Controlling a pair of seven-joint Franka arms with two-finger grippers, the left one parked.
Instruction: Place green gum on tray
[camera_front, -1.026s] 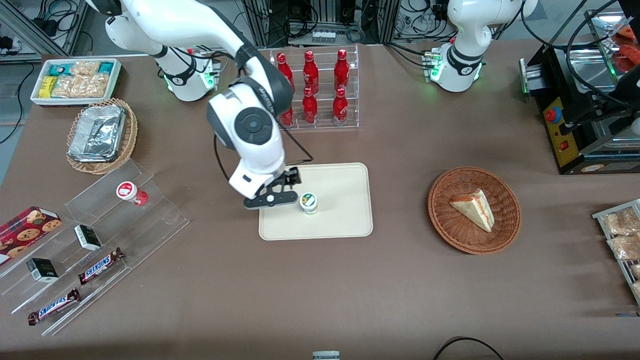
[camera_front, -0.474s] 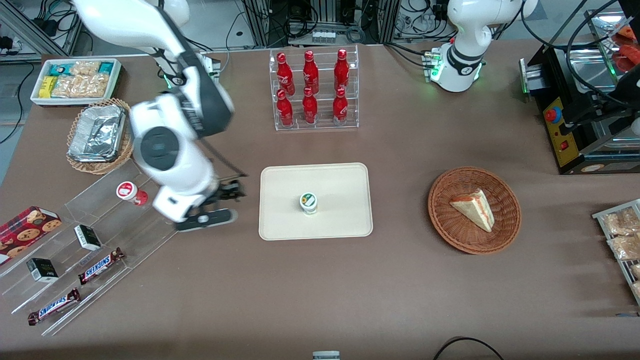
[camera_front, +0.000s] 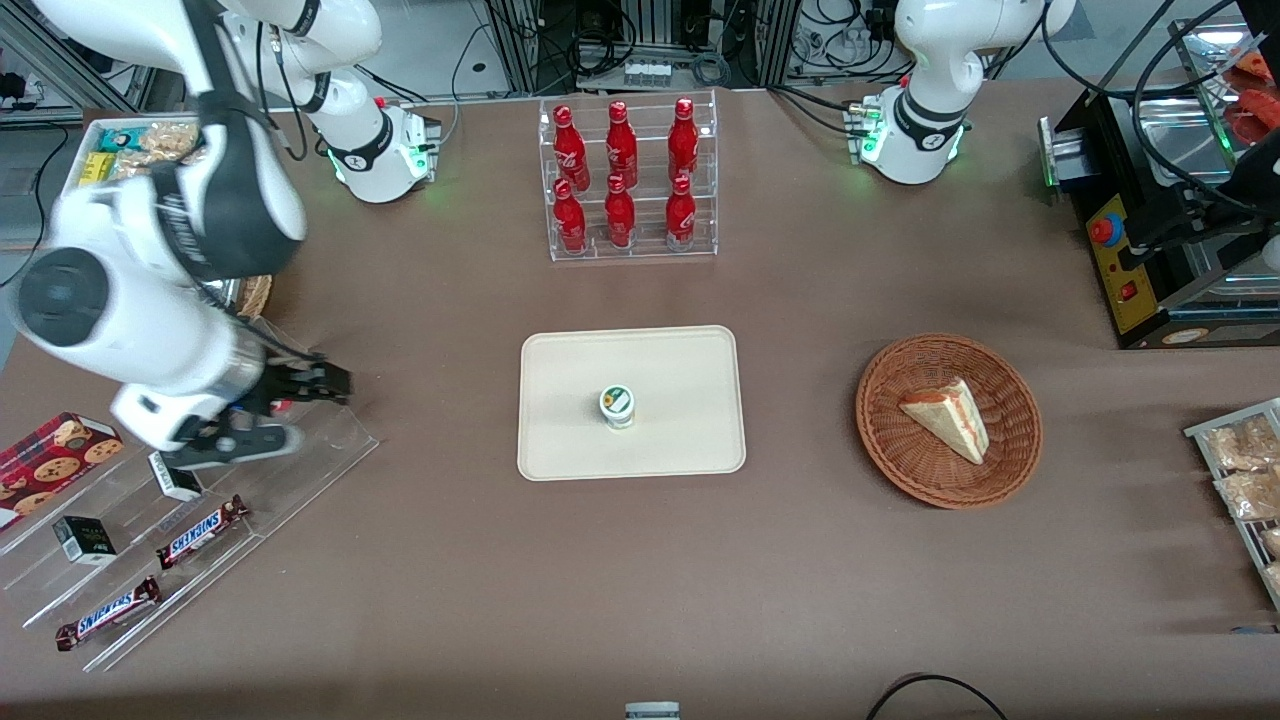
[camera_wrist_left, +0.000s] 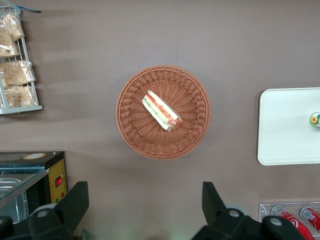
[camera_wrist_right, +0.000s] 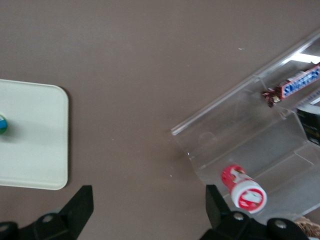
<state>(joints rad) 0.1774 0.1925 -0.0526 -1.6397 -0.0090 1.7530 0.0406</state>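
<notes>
Gum (camera_front: 617, 406) is standing upright near the middle of the tray (camera_front: 680, 360), nothing touching it (so the job looks done to me). Gripper (camera_front: 262, 412) hangs wide open and empty over the clear rack (camera_front: 300, 455), well apart from the gum, toward the working arm's end.

A wide table (camera_front: 700, 580) covered in matte brown material fills most of the scene and is lit evenly from above, with soft shadows cast on it. Past its edge farthest from the front camera, a grey floor (camera_front: 45, 200) is seen, along with metal framing (camera_front: 640, 40) and bundles of black cables (camera_front: 840, 25). A black cable loop (camera_front: 935, 690) is seen at the table's nearest edge.
</notes>
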